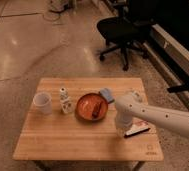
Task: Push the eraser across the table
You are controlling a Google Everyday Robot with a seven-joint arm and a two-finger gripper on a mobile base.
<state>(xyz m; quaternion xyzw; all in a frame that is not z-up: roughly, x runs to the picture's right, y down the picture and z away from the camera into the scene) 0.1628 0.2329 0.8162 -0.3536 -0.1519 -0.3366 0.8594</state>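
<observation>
Gripper (122, 131), fingers shut, is bearing against eraser (138, 131) on worktop (78, 135); advise keeping contact low, pushing steadily.

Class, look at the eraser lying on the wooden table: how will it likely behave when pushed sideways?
The eraser lies flat and low on the table, so it will probably slide, not tip or roll. It looks like a stiff block, so it should hold its shape. A push off its centre may swivel it. The claw sits beside its left end.
</observation>
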